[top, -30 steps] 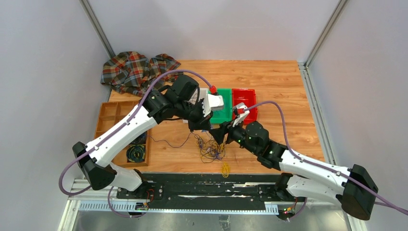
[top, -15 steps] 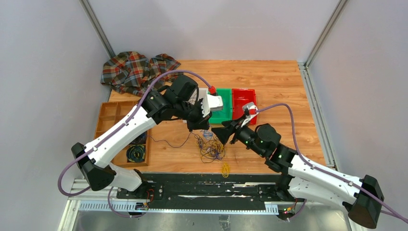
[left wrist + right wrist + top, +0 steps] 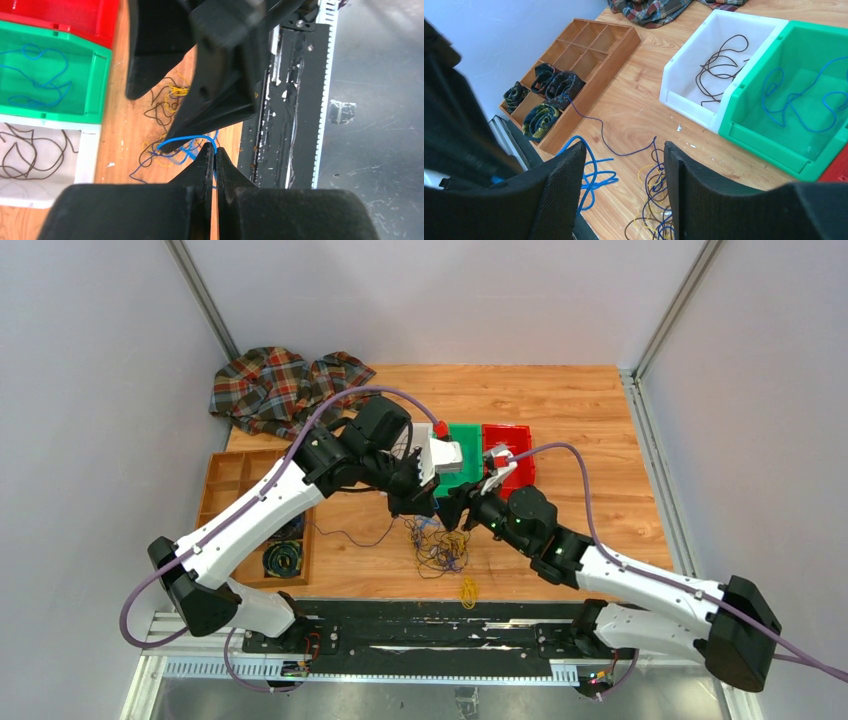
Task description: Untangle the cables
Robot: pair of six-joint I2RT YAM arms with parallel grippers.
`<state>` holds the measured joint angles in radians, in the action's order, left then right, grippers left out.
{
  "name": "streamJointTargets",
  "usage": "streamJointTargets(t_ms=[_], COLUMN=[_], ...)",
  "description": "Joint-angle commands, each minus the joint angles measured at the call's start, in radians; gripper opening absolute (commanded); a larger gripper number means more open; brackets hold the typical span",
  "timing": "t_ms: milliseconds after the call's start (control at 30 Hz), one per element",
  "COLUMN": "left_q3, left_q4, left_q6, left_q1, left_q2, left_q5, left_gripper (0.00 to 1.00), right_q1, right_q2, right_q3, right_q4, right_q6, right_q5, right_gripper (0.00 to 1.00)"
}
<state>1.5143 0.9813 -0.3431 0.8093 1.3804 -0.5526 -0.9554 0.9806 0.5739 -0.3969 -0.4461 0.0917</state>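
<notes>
The tangle of cables (image 3: 437,545) lies on the wooden surface (image 3: 580,420) at about 6 o'clock from its centre, a loose knot of dark, blue and yellow strands. A small yellow strand (image 3: 467,590) sits apart at the tangle's 5 o'clock. A thin dark line trails off from the tangle toward 9 o'clock, to the wooden tray (image 3: 225,480).

The left gripper (image 3: 214,150) hangs high above the tangle's 11 o'clock edge, its fingers clenched flat together on a blue cable (image 3: 187,140). From the pinch this cable arcs over to the tip of one finger of the right gripper (image 3: 624,150); whether it touches that finger cannot be told from the left wrist view. The right gripper is at the tangle's 1 o'clock, close beside the left one. Its fingers are spread well apart with a raised loop of the blue cable between them, near one finger.

At 12 o'clock from the tangle three bins stand in a row:
- The white bin (image 3: 684,100) is at the 9 o'clock end and holds dark strands (image 3: 719,65).
- The green bin (image 3: 769,145) is in the middle and holds a loose blue strand (image 3: 794,95).
- The red bin (image 3: 508,450) is at the 3 o'clock end.

Dark coils (image 3: 541,120) fill the near compartments of the wooden tray. A plaid cloth (image 3: 285,380) is bunched at the surface's 10 o'clock corner.
</notes>
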Motion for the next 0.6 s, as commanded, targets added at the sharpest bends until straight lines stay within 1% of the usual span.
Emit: streamJointTargets(t_ms=[0,100,233,567], left_q3=[0.040,0.057,0.124,0.247], left_q4=[0.019,0.030,0.064,0.083], left_q6=[0.020,0.018,0.001,0.036], left_q1=[0.007,0.007,0.007,0.007], left_q2=[-0.006,-0.008,-0.003,-0.001], left_q5=[-0.099,-0.120,-0.139,-0.162], left_gripper=[0.01,0.01,0.01,0.01], right_q1=[-0.014,-0.016,-0.016,-0.016], right_q2=[0.079,0.121,0.150,0.120], right_q3=[0.053,0.047,-0.004,-0.126], right_q4=[-0.080,-0.098,-0.128,-0.138], right_q6=[-0.019,-0.039,-0.071,-0.119], right_q5=[0.022,0.011,0.032,0.120], right_gripper=[0.56,0.50,0.45,0.30])
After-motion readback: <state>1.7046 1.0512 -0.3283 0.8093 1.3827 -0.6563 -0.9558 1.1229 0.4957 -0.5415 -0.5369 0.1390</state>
